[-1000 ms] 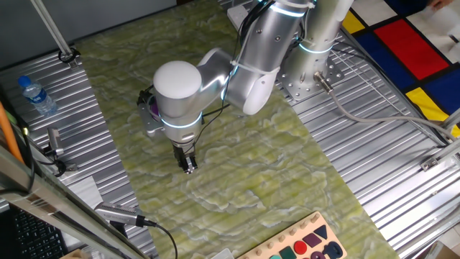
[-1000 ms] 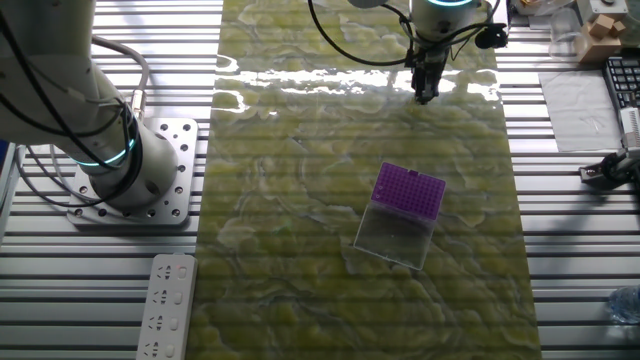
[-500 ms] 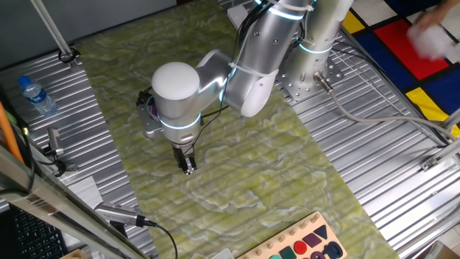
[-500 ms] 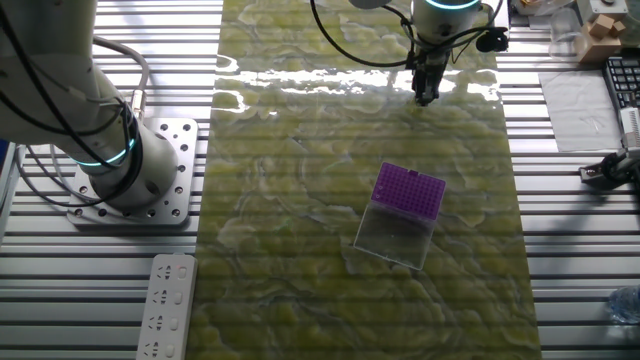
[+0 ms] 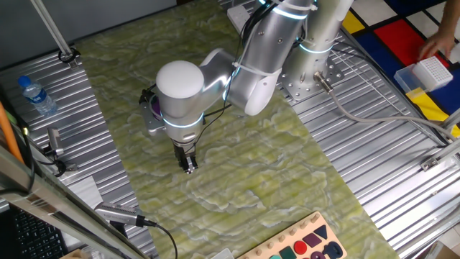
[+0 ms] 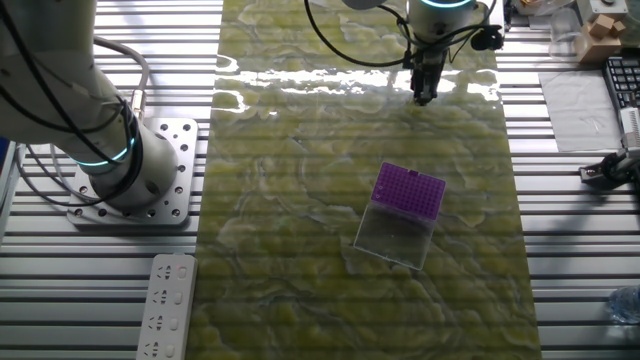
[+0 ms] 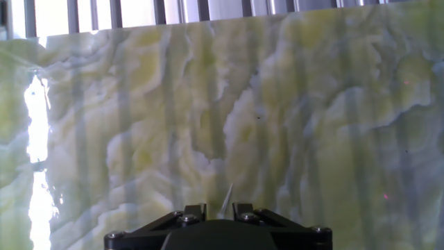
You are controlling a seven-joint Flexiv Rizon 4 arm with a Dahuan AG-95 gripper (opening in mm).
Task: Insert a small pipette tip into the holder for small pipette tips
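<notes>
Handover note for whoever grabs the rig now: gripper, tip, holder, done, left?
Gripper: shut on a small pipette tip, which pokes out between the fingers in the hand view.
It hangs low over the green mat near its far edge in the other fixed view.
Purple holder: mid-mat, apart from the gripper, partly hidden behind the arm in one fixed view.
Done: tip picked up.
Left: carry it over the holder, lower it into a hole, release.

We see a green-yellow marbled mat point(image 6: 300, 200) over a ribbed aluminium table point(image 5: 374, 144), glare streak upper centre. Water bottle point(image 5: 36, 95) upper left, colour-block floor point(image 5: 402, 36) upper right, white power strip point(image 6: 165, 305) lower left.
</notes>
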